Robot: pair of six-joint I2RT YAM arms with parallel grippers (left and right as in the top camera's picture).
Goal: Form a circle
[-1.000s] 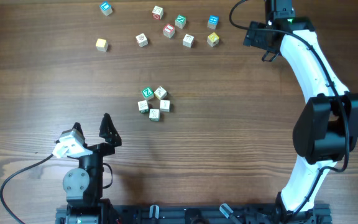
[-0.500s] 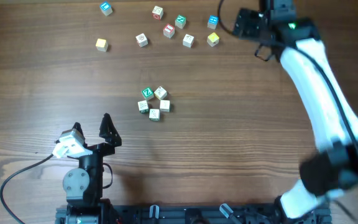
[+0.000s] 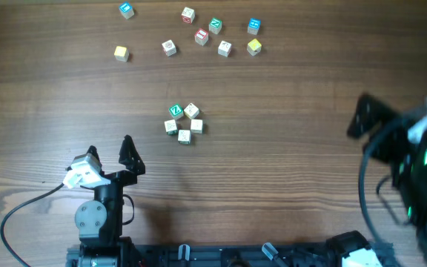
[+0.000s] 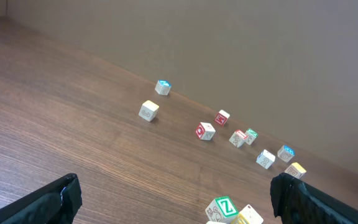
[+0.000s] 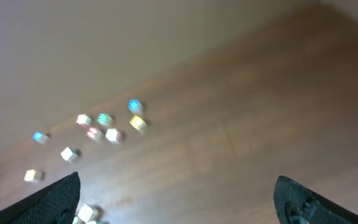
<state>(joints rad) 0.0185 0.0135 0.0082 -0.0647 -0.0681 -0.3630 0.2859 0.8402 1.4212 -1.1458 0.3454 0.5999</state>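
I note the right end effector [image 5: 176, 186], spread and empty, pulled back from the loose cubes [image 3: 202, 35] at 12 o'clock to 4 o'clock, left end effector [image 3: 110, 148] also released, ring [image 3: 183, 123] closed at the centre of the counter [image 3: 288, 111]: likely finished.

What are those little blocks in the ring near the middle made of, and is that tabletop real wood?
The circle looks like small, probably wooden cubes: pale, matte faces with printed markings. The green-faced cube seems painted or printed, with a white Z. The table shows brown wood grain with a dull sheen; whether it is solid wood or a laminate print, I cannot tell.
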